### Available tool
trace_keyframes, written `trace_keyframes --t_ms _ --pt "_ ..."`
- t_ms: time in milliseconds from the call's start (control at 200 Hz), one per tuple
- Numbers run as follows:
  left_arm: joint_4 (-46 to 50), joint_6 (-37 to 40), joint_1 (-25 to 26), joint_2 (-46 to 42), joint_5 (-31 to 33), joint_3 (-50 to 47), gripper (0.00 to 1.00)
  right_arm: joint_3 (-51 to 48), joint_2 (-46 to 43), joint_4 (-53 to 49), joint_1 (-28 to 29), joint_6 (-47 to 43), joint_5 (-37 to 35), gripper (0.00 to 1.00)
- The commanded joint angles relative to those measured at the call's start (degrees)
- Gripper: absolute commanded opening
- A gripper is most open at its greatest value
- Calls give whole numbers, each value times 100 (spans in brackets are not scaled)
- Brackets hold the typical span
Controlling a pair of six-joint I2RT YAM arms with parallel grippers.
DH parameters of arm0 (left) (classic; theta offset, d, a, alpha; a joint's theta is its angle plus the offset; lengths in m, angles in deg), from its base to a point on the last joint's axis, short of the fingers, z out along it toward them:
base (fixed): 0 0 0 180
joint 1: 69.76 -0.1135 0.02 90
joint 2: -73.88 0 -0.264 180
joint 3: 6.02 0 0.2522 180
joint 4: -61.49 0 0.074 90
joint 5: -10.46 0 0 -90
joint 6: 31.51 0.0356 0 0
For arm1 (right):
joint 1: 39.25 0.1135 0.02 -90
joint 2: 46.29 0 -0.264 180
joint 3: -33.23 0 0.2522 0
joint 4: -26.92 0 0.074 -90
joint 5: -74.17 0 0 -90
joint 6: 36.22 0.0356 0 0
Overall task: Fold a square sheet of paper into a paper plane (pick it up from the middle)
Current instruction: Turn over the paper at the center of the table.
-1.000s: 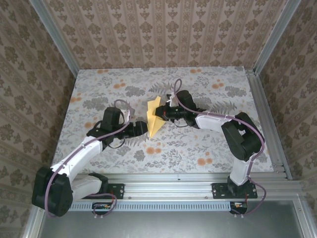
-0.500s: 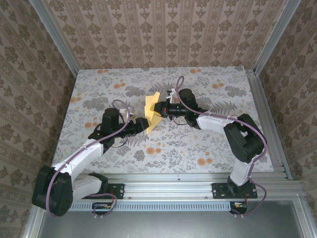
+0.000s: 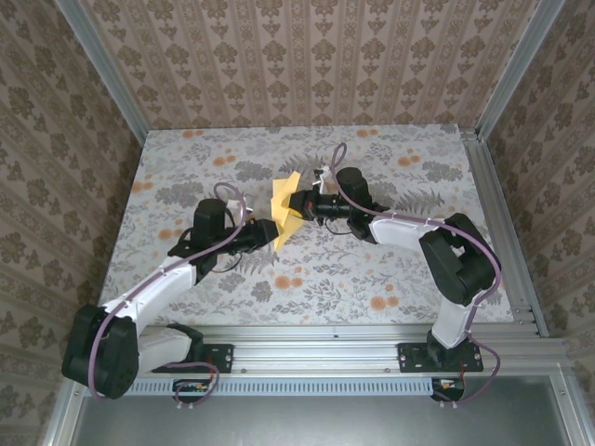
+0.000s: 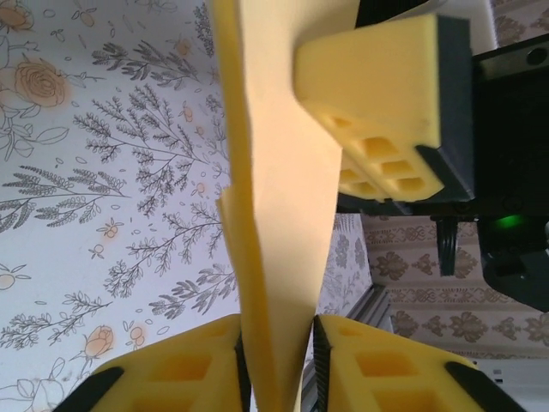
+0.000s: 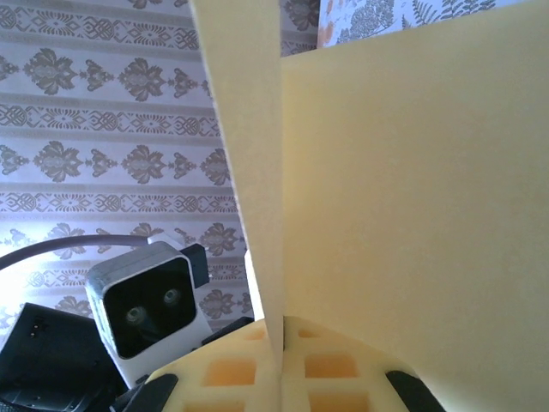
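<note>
The paper plane (image 3: 284,208) is a mustard-yellow folded dart held upright above the middle of the table, point toward the near side. My right gripper (image 3: 297,205) is shut on its upper part from the right; in the right wrist view the pads (image 5: 232,373) pinch the fold (image 5: 257,172), with a broad wing (image 5: 412,172) to the right. My left gripper (image 3: 271,232) comes from the left and its jaws are closing around the narrow lower end (image 4: 276,343). In the left wrist view the paper (image 4: 274,215) rises between the pads, and the right gripper's fingers (image 4: 377,112) grip it higher up.
The floral tablecloth (image 3: 372,269) carries orange flower prints (image 3: 288,281). Patterned walls and metal frame rails (image 3: 497,223) close in the table. Both arms meet at the centre, a few centimetres apart. The left wrist camera (image 5: 146,309) faces the right one closely.
The right gripper carried the paper slightly left and up. The left gripper slid in to the paper's lower end, and its jaws are closing from wide open onto the fold.
</note>
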Motion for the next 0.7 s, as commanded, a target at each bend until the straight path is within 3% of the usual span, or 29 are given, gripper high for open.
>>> trace_keyframes --t_ms 0,190,340,445,585,695 --pt "128 211 0 45 -127 246 22 -99 -71 195 -39 35 119 0" --pt "473 466 -27 109 -80 405 8 -150 -46 212 -61 32 122 4" --pt "909 811 -35 200 6 610 5 -246 -81 136 -144 -37 98 22" --pt "1835 1476 -25 266 329 980 6 -366 -201 -182 -276 -276 78 33" --pt "3545 2677 279 401 1748 1757 6 -554 -565 -1201 -533 -1031 -81 43" --pt "4775 3492 904 787 3795 2523 6 -679 -949 -2108 -772 -1684 -356 48"
